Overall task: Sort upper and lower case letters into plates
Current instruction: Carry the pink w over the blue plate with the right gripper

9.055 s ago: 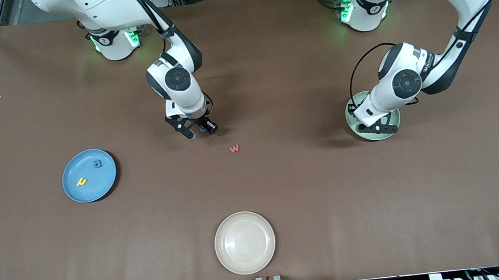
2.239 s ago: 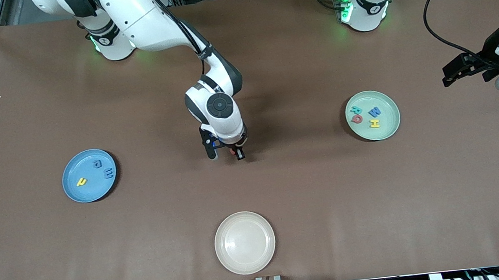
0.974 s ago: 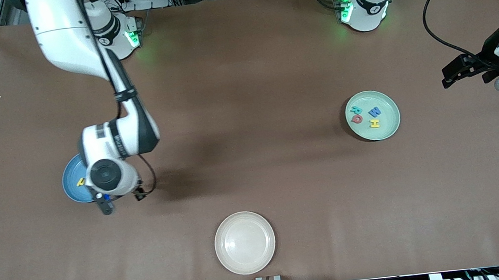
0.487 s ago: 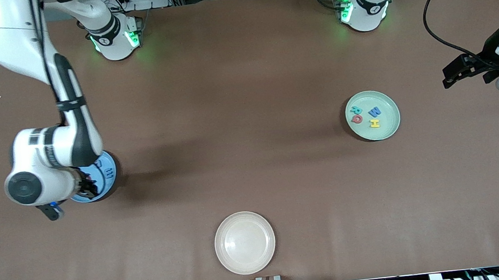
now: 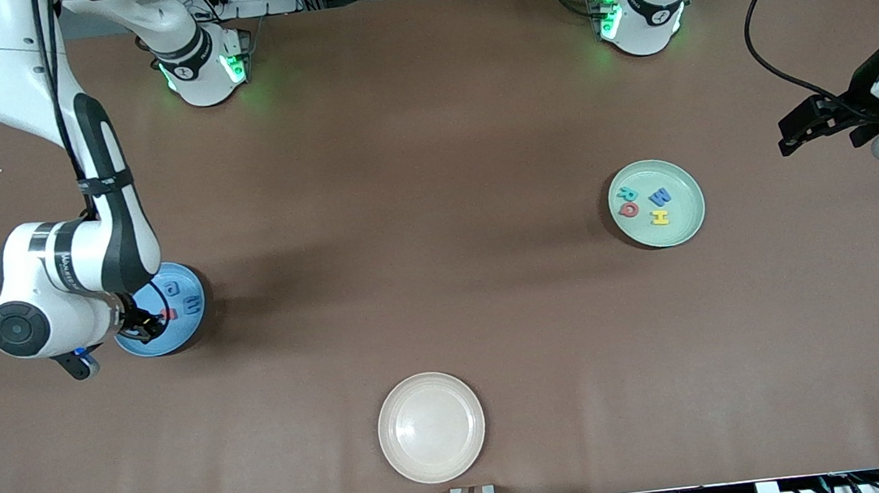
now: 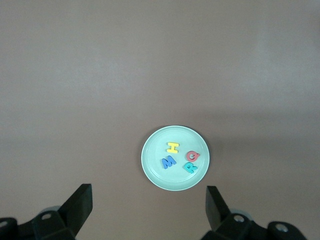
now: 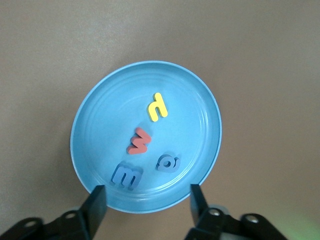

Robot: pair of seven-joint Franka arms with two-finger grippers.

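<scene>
Left of frame: right gripper [image 7: 146,205] over sky blue plate [image 5: 189,332], fingers spread, empty; red w [image 7: 138,141] among plate's letters. Lower centre: cream plate [image 5: 431,427]. Right: mint green plate [image 5: 688,219] with letters. Far right: left gripper [image 6: 147,212] waiting, fingers apart.

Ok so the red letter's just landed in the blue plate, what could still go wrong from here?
Two risks, I think. The right gripper hangs open over the sky blue round plate, fingers near its rim; a careless lift could nudge the plate. The red foam letter w lies close to the blue letter m, so a low pass might knock both. The left gripper waits open, high above the pale mint green plate, and looks harmless.
</scene>
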